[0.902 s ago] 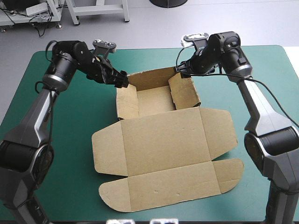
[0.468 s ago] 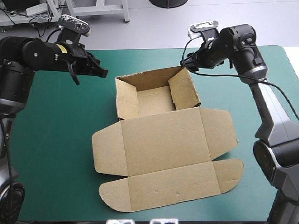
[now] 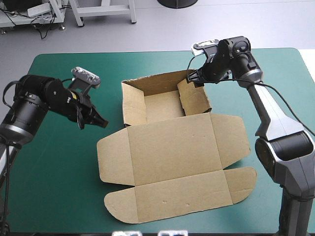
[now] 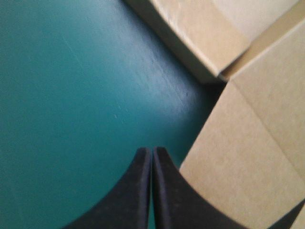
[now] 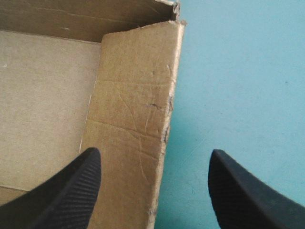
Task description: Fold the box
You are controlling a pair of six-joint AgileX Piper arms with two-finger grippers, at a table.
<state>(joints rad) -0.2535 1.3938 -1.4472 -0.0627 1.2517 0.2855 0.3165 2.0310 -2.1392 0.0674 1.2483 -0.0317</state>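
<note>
The box (image 3: 167,147) was laid mid-way on the tabletop (image 3: 59,196), far walls raised, near panels flat. The left jaws were clenched empty beside it; the right jaws were spread over its far right wall.

Black-and-grey arms (image 3: 269,112) carry black fin-shaped fingers (image 5: 66,193).

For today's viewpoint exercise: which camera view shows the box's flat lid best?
The high view: the whole lid lies flat on the teal-green cover. The left wrist view catches its side flap and part of its main panel beside the shut left gripper; the right wrist view shows the tray's wall, no lid.
</note>
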